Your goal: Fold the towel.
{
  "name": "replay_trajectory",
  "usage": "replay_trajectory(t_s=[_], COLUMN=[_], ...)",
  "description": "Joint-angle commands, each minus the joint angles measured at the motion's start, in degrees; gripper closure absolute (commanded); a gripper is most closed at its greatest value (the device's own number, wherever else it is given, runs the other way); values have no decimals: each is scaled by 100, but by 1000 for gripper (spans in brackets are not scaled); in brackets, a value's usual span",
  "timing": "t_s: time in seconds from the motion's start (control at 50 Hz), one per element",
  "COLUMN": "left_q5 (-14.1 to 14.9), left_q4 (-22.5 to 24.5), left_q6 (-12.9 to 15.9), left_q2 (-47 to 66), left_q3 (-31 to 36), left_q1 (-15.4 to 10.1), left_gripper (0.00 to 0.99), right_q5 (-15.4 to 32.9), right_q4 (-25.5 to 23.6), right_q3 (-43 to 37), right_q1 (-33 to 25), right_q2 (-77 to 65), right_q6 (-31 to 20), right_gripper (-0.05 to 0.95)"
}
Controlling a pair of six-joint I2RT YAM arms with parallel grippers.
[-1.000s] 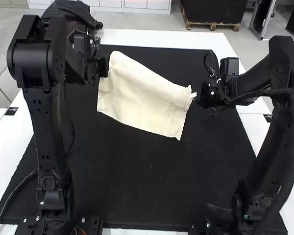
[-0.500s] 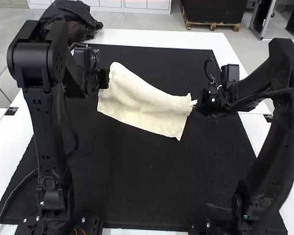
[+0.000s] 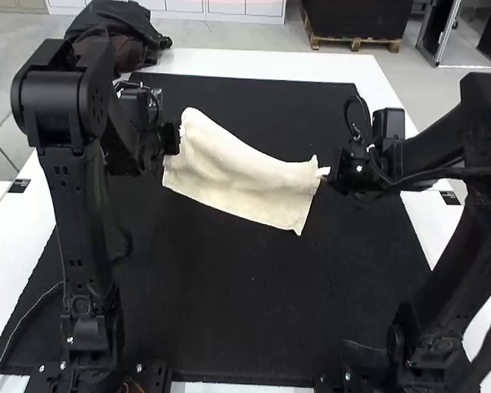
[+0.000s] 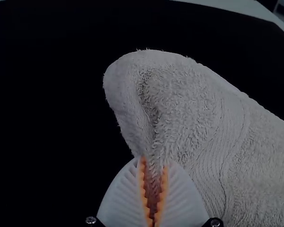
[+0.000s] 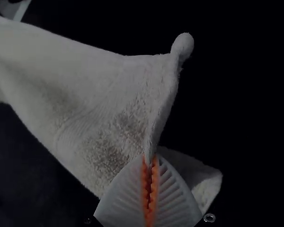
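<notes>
Over the black mat [image 3: 229,311], the right gripper [image 5: 150,160] was pinched closed on the towel [image 3: 237,176] at its right end, the cloth running leftward and outward, long axis aslant, neither gripper clearly nearer, to a far-left corner nipped narrowly in the left gripper [image 4: 154,163].

nubby matt cloth towel [image 3: 237,180], ribbed white fingers [image 4: 125,198], matt black mat [image 3: 245,303], smooth white tabletop [image 3: 270,63]

Cream towel [image 3: 237,180], partly folded over, slanting across black mat [image 3: 229,303].
</notes>
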Motion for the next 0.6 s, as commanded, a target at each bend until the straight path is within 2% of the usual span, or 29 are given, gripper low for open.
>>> replay_trajectory(t_s=[0.0, 0.16, 0.36, 0.58], left_q5=[-21, -21, -21, -21], left_q4=[-46, -292, -872, -1004], left_q6=[-38, 33, 463, 674], left_q2=[37, -7, -165, -209], left_q3=[-96, -114, -158, -316], left_q1=[164, 270, 296, 305], left_gripper=[970, 970, 970, 970], right_q5=[-167, -176, -176, -176], right_q4=[-13, -66, -101, -92], right_q3=[-3, -12, -100, -346], right_q1=[-68, -77, -68, -60], right_q2=[-226, -253, -253, -253], right_q6=[106, 141, 141, 133], right_gripper=[926, 926, 926, 926])
